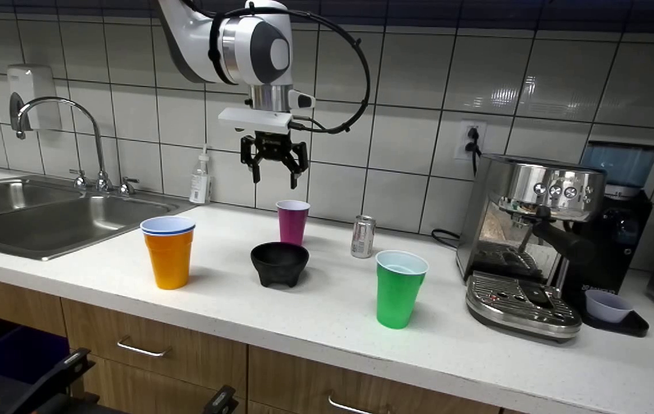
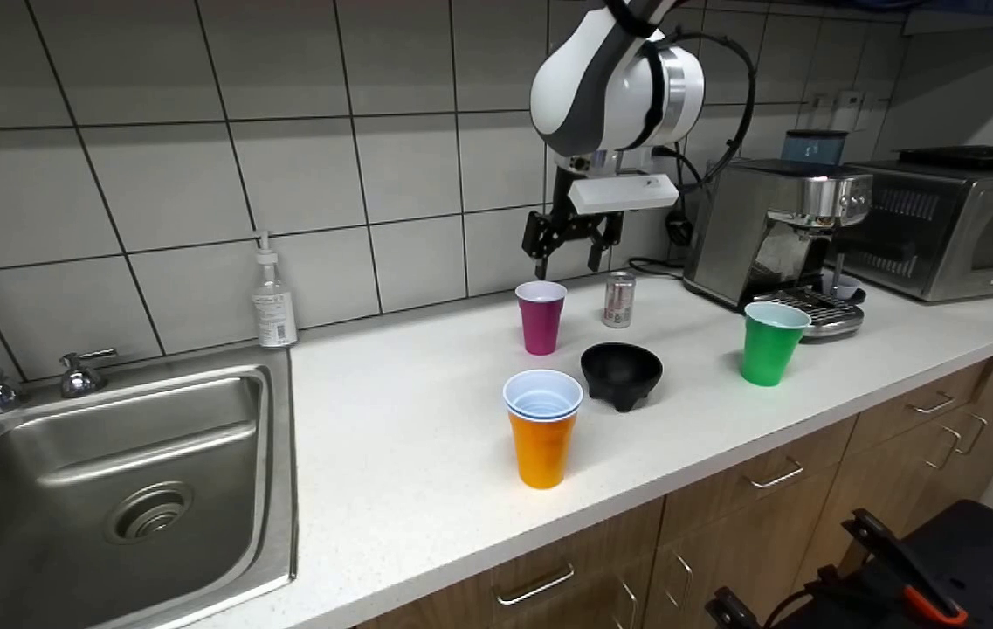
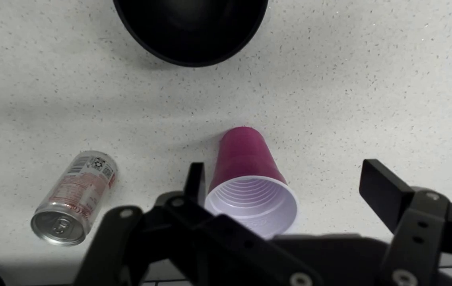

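Observation:
My gripper (image 1: 275,178) is open and empty, above the counter and over the magenta cup (image 1: 292,225). The gripper also shows in an exterior view (image 2: 568,262). In the wrist view the open fingers (image 3: 287,182) stand apart, with the upright magenta cup (image 3: 245,159) below, nearer the left finger; part of its rim is hidden. A silver can (image 3: 76,196) stands to its left. A black footed bowl (image 1: 279,261) stands close to the cup in both exterior views. An orange cup (image 1: 169,259) with a blue-white rim and a green cup (image 1: 398,296) stand upright farther off.
A steel sink (image 1: 102,215) with a faucet (image 1: 99,149) and a clear pump bottle (image 1: 201,179) lie to one side. A coffee machine (image 1: 525,230) stands opposite, with a small pale bowl (image 1: 607,305) near it. A microwave (image 2: 976,227) stands beyond. The tiled wall (image 1: 407,144) runs behind the counter (image 1: 327,322).

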`<state>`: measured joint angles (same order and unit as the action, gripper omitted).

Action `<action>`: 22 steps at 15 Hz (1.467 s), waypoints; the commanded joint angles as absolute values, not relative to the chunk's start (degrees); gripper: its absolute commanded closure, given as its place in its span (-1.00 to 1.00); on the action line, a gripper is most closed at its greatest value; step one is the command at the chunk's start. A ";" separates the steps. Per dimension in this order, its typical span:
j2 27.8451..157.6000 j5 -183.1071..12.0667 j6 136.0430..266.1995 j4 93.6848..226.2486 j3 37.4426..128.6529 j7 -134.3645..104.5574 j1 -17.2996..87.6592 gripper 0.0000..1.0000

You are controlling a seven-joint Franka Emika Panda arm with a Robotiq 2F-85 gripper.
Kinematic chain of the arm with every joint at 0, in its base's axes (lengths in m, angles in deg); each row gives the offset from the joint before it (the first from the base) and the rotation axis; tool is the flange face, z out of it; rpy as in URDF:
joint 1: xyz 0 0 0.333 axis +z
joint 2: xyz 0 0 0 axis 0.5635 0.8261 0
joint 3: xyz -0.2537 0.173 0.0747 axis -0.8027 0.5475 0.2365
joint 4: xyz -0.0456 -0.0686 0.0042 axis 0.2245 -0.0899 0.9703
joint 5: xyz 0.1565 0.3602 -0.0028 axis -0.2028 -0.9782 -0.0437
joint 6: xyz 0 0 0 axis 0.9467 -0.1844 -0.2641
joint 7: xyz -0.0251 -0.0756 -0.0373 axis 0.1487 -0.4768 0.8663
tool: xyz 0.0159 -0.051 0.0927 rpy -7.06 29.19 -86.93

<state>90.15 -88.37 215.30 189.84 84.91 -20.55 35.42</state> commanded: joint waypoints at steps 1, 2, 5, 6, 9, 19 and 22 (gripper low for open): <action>90.56 -87.22 217.34 190.07 85.23 -19.24 35.29 -1.00; 90.90 -86.93 218.02 190.03 85.17 -18.90 35.48 -1.00; 92.06 -86.76 219.60 189.57 85.08 -18.33 35.85 -1.00; 92.61 -86.42 220.19 189.36 84.92 -18.01 36.08 -1.00; 93.93 -85.99 221.85 188.92 84.69 -17.37 36.49 -1.00; 98.62 -82.59 224.12 185.26 82.94 -13.00 38.82 -1.00; 100.28 -81.88 223.34 183.14 82.29 -11.08 39.86 -1.00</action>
